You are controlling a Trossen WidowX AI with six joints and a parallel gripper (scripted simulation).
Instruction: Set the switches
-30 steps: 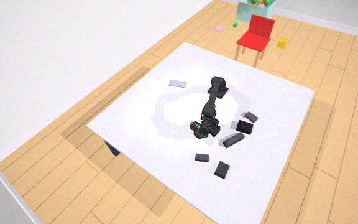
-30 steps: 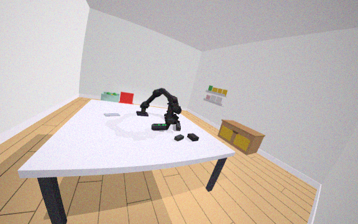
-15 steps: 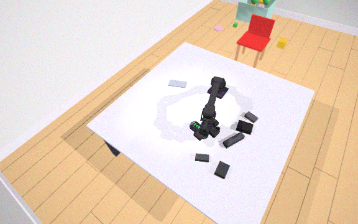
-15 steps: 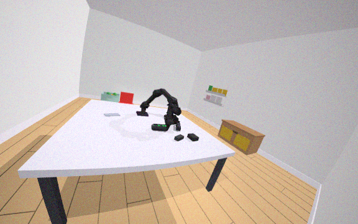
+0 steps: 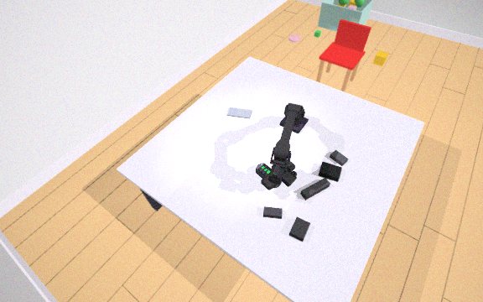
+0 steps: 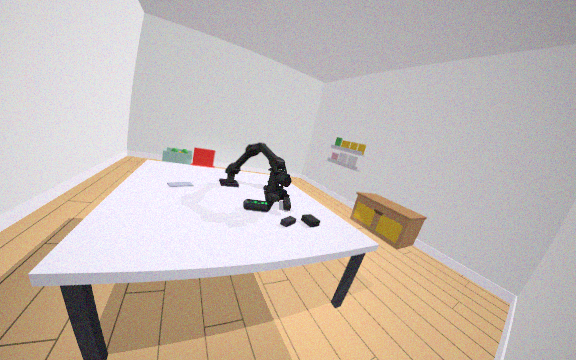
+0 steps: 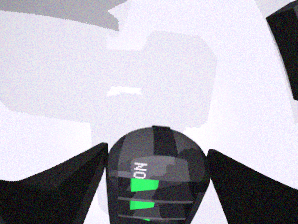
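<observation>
The dark grey controller unit (image 5: 263, 170) (image 6: 256, 205) (image 7: 165, 165) lies top up and looks roughly level in the exterior view. Whether its base touches the bench is unclear. Several green switch ends show on its top. In the wrist view an "ON" mark and some green ends show near its rounded end, and the rest runs out of the frame. My gripper (image 5: 277, 180) (image 6: 279, 202) (image 7: 158, 152) is shut on the unit near that end, one finger against each side. The underside label is hidden.
A long dark bar (image 5: 315, 189), a black box (image 5: 330, 171) and a small dark block (image 5: 339, 158) lie right of the gripper. Another small block (image 5: 272, 212) (image 6: 288, 221) and a box (image 5: 299, 229) (image 6: 310, 220) lie nearer the front. A pale flat plate (image 5: 239, 112) (image 6: 180, 184) lies farther back.
</observation>
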